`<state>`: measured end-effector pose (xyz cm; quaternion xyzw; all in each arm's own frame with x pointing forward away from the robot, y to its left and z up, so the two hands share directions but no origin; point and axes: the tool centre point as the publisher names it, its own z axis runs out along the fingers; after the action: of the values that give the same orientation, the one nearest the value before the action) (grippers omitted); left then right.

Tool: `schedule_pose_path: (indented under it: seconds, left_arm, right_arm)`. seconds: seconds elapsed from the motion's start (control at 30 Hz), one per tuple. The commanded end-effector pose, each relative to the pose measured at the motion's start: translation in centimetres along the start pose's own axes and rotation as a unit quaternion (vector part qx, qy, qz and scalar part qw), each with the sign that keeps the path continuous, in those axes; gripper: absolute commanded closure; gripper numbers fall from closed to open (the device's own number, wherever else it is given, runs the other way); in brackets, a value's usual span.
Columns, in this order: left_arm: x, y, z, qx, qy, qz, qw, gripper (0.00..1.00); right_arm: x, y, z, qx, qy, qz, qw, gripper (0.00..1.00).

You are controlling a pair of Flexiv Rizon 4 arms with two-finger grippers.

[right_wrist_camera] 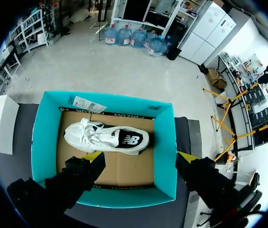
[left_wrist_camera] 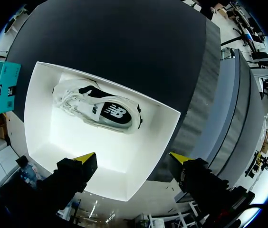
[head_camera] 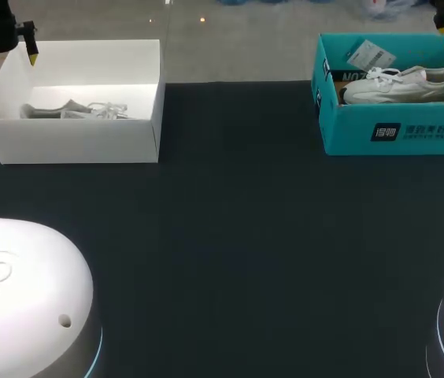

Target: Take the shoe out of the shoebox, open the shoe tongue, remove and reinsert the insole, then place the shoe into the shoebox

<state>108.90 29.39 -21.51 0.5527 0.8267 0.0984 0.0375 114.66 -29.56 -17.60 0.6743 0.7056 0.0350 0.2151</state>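
Lying in shoebox (right_wrist_camera: 43,137), shoe (right_wrist_camera: 106,137) ahead of right fingers (right_wrist_camera: 94,157)

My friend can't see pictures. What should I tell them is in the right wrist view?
A white shoe lies inside an open teal shoebox on the dark table. The right gripper hangs above the box with its two yellow-tipped fingers wide apart, holding nothing.
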Motion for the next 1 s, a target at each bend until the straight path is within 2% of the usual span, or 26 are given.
schedule_pose_path:
  seconds: [0.03, 0.57, 0.6, 0.67, 0.8, 0.87, 1.0]
  left_arm:
    - [0.0, -0.1, -0.1, -0.002, 0.001, 0.0, 1.0, 0.0]
    - [0.0, -0.1, -0.1, -0.002, 0.001, 0.0, 1.0, 0.0]
    - [0.0, -0.1, -0.1, -0.002, 0.001, 0.0, 1.0, 0.0]
    - [0.0, -0.1, -0.1, -0.002, 0.001, 0.0, 1.0, 0.0]
    - [0.0, -0.1, -0.1, -0.002, 0.001, 0.0, 1.0, 0.0]
    - [0.0, -0.1, -0.1, -0.002, 0.001, 0.0, 1.0, 0.0]
    - [0.0, -0.1, -0.1, -0.002, 0.001, 0.0, 1.0, 0.0]
  right_arm:
    - [0.5, 0.1, 0.0, 0.003, -0.006, 0.0, 1.0, 0.0]
    - [0.5, 0.1, 0.0, 0.003, -0.006, 0.0, 1.0, 0.0]
    - [1.0, -0.1, 0.4, 0.02, 0.015, 0.005, 1.0, 0.0]
    - [1.3, -0.1, 1.2, 0.035, 0.014, 0.021, 0.999, 0.0]
    - [1.1, -0.4, 2.2, 0.095, 0.039, 0.064, 0.993, 0.0]
    - [1.0, -1.0, 2.8, 0.113, 0.03, 0.074, 0.99, 0.0]
    - [1.3, -1.9, 4.4, 0.155, 0.058, 0.085, 0.982, 0.0]
